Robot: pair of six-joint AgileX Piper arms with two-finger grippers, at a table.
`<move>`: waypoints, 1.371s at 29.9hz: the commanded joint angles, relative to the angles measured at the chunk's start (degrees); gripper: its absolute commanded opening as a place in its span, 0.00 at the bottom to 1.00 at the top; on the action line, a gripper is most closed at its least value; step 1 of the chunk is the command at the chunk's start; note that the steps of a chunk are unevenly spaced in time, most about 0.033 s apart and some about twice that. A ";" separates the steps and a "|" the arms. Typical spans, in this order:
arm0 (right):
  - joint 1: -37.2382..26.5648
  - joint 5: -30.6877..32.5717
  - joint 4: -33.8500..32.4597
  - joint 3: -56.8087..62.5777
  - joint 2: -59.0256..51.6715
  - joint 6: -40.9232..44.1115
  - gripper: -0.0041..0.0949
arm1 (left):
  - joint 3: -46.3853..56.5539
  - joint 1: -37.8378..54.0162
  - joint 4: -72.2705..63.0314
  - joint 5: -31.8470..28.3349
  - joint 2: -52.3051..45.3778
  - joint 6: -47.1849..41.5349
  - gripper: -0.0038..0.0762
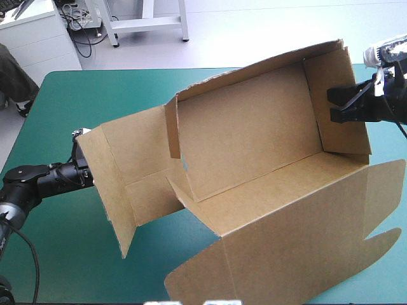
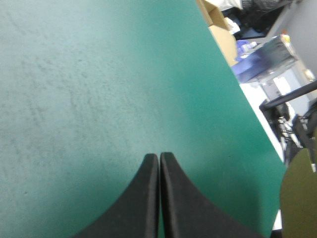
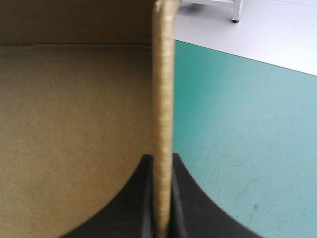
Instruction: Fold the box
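My right claw (image 3: 162, 159) is all but closed. Its black fingers (image 3: 130, 208) pinch the cut edge of a raised end wall of the brown cardboard box (image 1: 248, 127), and the board stands straight up between them. On one side of that wall I see the box's plain inner floor, and on the other the teal-green cover (image 3: 237, 124) of the worktop (image 1: 63, 108).

My left claw (image 2: 159, 157) is pressed together with nothing in it, the two tips meeting in a point well above bare cover. From the high view its arm comes in low at the left. The tip is hidden behind the box's outermost left flap, so I cannot tell whether it touches the board.

The box sits half formed across the middle and right of the worktop. Its far wall and right end wall are raised around the floor panel, and a narrow flap stands at the left end. Wider flaps splay out to the left, and a large panel with rounded tabs reaches toward the near edge.
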 commanded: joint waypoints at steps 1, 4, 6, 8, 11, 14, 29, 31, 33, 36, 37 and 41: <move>0.03 -1.58 1.97 -1.31 -1.28 1.29 0.02 | -1.30 -0.03 -6.46 8.93 -0.36 1.00 0.04; 0.03 -1.58 1.98 -1.31 -1.28 1.21 0.02 | -1.30 -0.03 -6.58 8.93 -0.49 1.10 0.06; 0.03 -1.58 1.98 -1.31 -1.18 1.21 0.02 | -1.30 -0.03 -7.91 8.93 -0.58 1.10 0.12; 0.03 -1.72 1.98 -1.31 -0.93 1.21 0.02 | -1.30 -0.03 -9.06 8.93 -0.58 1.10 0.17; 0.03 -2.64 1.98 -1.31 -0.52 1.33 0.02 | -1.30 -0.55 -9.81 8.93 -0.62 1.10 0.28; 0.03 -3.58 2.21 -1.31 0.00 1.33 0.02 | -1.30 -1.72 -10.18 8.93 -0.62 0.99 0.38; 6.86 -12.08 -5.27 -1.31 2.71 5.53 0.02 | -5.13 -5.01 -11.56 8.93 -4.31 0.30 0.47; 8.06 -14.01 -5.27 -1.31 3.19 5.78 0.02 | -5.73 -5.01 -11.56 8.93 -5.40 -0.15 0.51; 8.76 -15.51 -5.57 -1.31 3.49 6.23 0.02 | -6.25 -5.01 -11.43 8.93 -6.20 -0.91 0.53; 9.56 -16.55 -5.92 -1.31 4.43 6.38 0.02 | -6.76 -5.01 -11.54 8.93 -7.12 -0.88 0.54; 9.96 -16.78 -6.45 -1.31 4.59 6.83 0.02 | -6.98 -5.01 -11.54 8.93 -7.24 -0.88 0.54; 12.10 -18.19 -9.80 -1.31 5.27 8.13 0.02 | -7.32 -5.01 -14.19 8.93 -7.61 -0.88 0.57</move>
